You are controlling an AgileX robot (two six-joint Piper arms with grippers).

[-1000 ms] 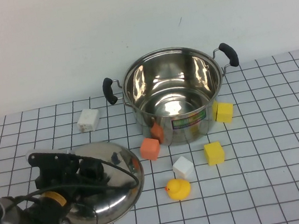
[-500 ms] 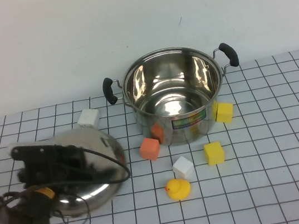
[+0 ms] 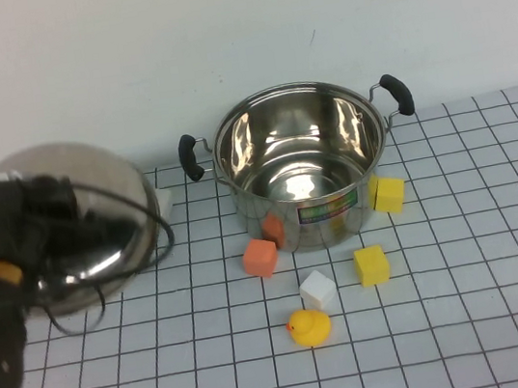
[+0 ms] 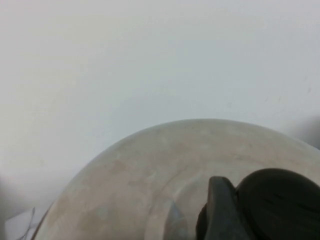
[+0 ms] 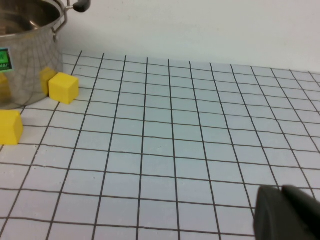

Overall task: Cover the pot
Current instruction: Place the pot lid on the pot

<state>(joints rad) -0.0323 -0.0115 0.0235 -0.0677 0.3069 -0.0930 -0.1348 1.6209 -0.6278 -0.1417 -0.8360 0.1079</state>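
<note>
The shiny steel pot (image 3: pixel 301 163) with two black handles and a green-yellow label stands open at the back middle of the table. It also shows in the right wrist view (image 5: pixel 25 45). My left gripper (image 3: pixel 47 214) is shut on the black knob (image 4: pixel 280 205) of the domed steel lid (image 3: pixel 87 220). It holds the lid tilted in the air, to the left of the pot. The lid fills the lower half of the left wrist view (image 4: pixel 150 180). My right gripper (image 5: pixel 287 215) is shut and empty, low over the table to the right of the pot. It is out of the high view.
Around the pot's front lie an orange block (image 3: pixel 260 257), a white block (image 3: pixel 318 289), two yellow blocks (image 3: pixel 371 265) (image 3: pixel 389 194) and a yellow duck (image 3: pixel 309 327). Another white block (image 3: pixel 164 196) is mostly hidden behind the lid. A white wall stands behind.
My left gripper has lifted the lid off the table and carried it up and to the left. The pot, blocks and duck have not moved.
</note>
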